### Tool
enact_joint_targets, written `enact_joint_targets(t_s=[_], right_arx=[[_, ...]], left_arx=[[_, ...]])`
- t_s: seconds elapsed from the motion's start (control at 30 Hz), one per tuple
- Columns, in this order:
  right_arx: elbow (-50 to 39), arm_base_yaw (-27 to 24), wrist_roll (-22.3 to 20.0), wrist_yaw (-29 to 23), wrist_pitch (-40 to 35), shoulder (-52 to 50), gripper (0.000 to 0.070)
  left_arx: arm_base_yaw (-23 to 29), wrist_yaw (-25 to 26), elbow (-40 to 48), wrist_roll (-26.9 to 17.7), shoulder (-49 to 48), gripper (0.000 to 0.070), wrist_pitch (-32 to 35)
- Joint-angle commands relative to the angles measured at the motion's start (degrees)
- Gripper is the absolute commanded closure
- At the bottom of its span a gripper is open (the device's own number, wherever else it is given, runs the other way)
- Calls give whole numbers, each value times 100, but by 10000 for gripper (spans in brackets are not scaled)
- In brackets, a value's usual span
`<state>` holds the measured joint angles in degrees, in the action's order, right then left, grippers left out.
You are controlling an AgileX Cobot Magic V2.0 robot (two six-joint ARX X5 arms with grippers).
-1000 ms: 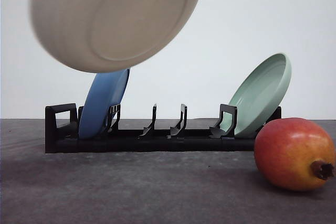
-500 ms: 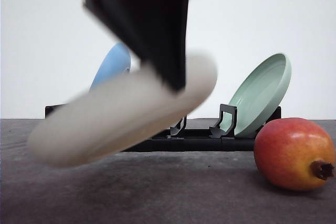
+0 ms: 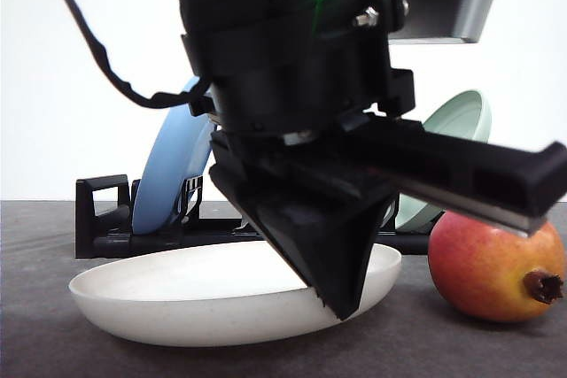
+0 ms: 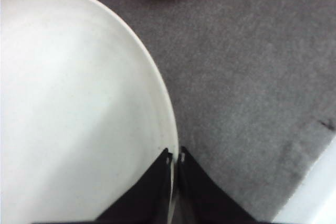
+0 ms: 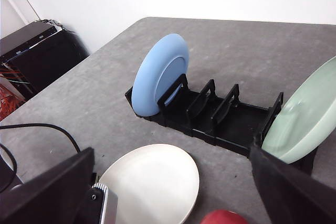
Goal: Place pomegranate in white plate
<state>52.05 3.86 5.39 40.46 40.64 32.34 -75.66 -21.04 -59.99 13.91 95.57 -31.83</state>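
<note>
My left tool [image 4: 174,161] is clenched on the rim of the white plate [image 3: 177,294], one finger inside the rim and one outside, with the edge pinched between them in the left wrist view. In the front view the plate sits low on the grey bench [image 3: 53,343], its base not yet flat on the surface as far as I can tell, under the dark bulk of my left arm. From the right wrist view I see the two dark fingers [image 5: 47,192] of my right tool spread wide apart, released and holding nothing, high above the bench.

The pomegranate [image 3: 492,272] lies on the bench just beside the plate's right rim, apart from it, its dark calyx pointing right and toward the front edge. It is not in the plate.

Behind the plate, toward the far edge of the bench, stands a black rack [image 5: 220,116]. A blue plate [image 5: 157,74] leans upright in its left end, and a pale green plate [image 5: 307,119] leans in its right end.
</note>
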Motion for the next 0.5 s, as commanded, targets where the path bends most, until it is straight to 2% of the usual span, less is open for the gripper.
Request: enact_joint_targets(t_s=[0.0, 0.03, 0.07, 0.1, 0.2, 0.23, 0.3, 0.47], right_arx=[[87, 13, 44, 12, -26, 15, 97], [87, 13, 44, 13, -26, 15, 97], [87, 13, 44, 13, -24, 15, 97], [87, 13, 44, 13, -24, 15, 97], [87, 13, 46, 13, -24, 17, 97], [87, 13, 46, 13, -26, 17, 97], [87, 16, 49, 11, -24, 18, 97], [82, 200, 69, 5, 51, 109, 97]], left_arx=[[-87, -32, -55, 146, 91, 699, 33], [-87, -31, -60, 173, 90, 685, 35], [-87, -33, -65, 227, 89, 631, 35], [-87, -33, -73, 292, 86, 533, 35], [-88, -32, -86, 513, 65, 168, 48], [-93, -31, -89, 539, 62, 108, 44], [-98, -31, -106, 645, 35, 72, -1], [-118, -9, -120, 801, -227, 66, -74]])
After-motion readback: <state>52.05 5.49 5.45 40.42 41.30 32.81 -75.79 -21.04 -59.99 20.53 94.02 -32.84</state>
